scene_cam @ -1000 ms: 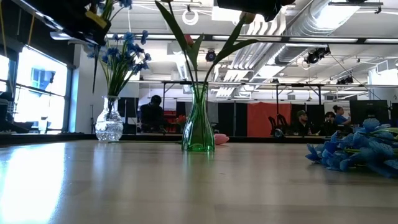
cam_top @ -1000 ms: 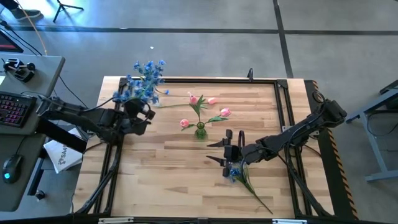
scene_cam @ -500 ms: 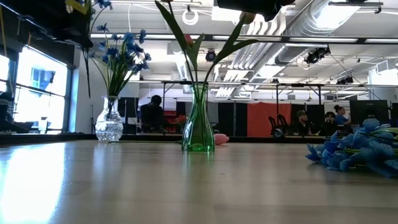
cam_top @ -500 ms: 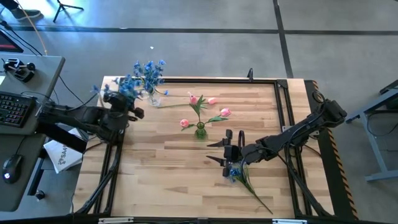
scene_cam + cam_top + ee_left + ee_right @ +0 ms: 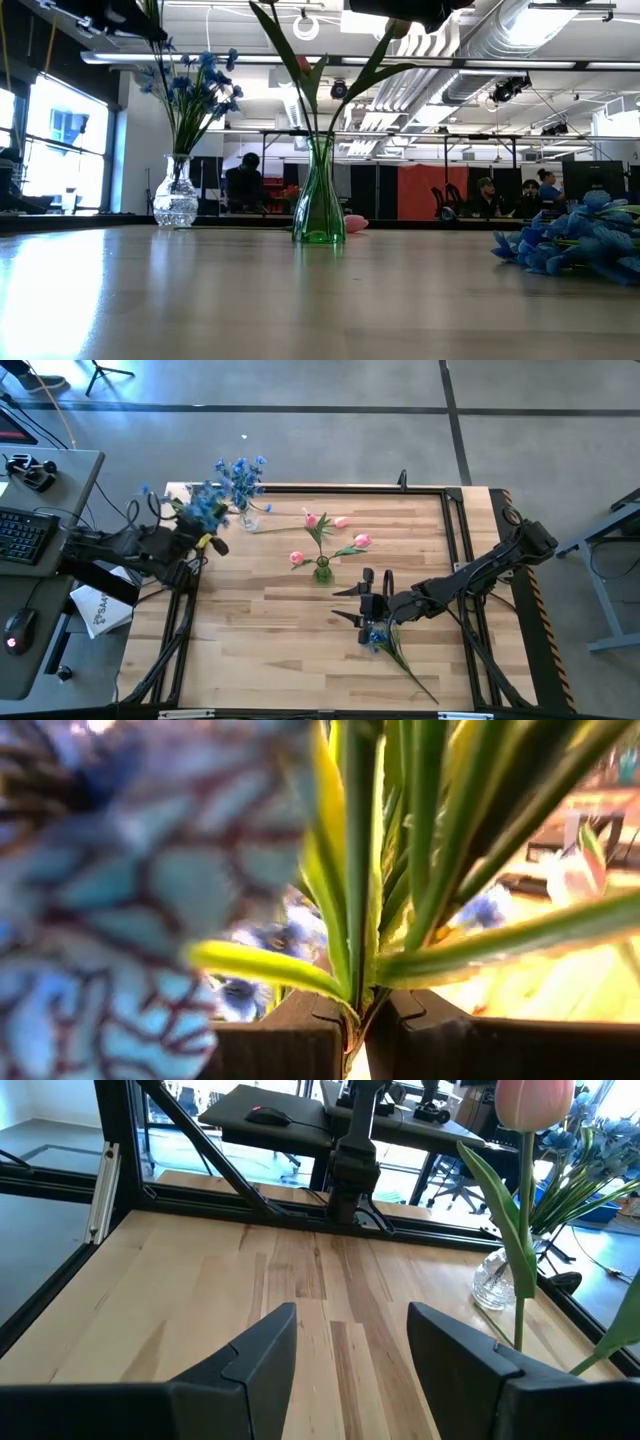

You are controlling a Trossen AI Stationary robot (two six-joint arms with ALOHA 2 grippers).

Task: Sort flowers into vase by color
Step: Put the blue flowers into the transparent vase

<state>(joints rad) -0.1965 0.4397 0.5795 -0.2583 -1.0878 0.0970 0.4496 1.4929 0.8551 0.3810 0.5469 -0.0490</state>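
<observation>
Open workshop beyond: ceiling ducts, desks, people [image 5: 243, 180] seated far off. Wooden worktop [image 5: 270, 630] in a black frame.

Near the far left corner, a clear vase [image 5: 176, 197] with blue sprays [image 5: 240, 478] standing in it. At mid-worktop, a green vase [image 5: 319, 205] holding pink tulips [image 5: 335, 538], blooms fanning out around it; one more pink bloom [image 5: 354, 224] lying just behind the green vase's foot.

Left claw [image 5: 204, 536] raised over the worktop's left edge, just beside the clear vase, clenched on a blue stem [image 5: 357, 870]; green stalk and leaves rising straight out from between the closed fingers [image 5: 290, 1040], blossoms [image 5: 203, 510] just beyond the fingertips, close to the sprays in the vase but apart from them.

Right claw [image 5: 367, 605] high over the worktop, near the green vase on its right-front side, fingers [image 5: 255, 1355] spread, nothing between them. Last blue spray [image 5: 376, 636] flat on the worktop below that claw, on the near side, blossoms beneath the claw's base, stem [image 5: 410, 665] trailing toward the front right corner. Claw and blossoms do not touch.
</observation>
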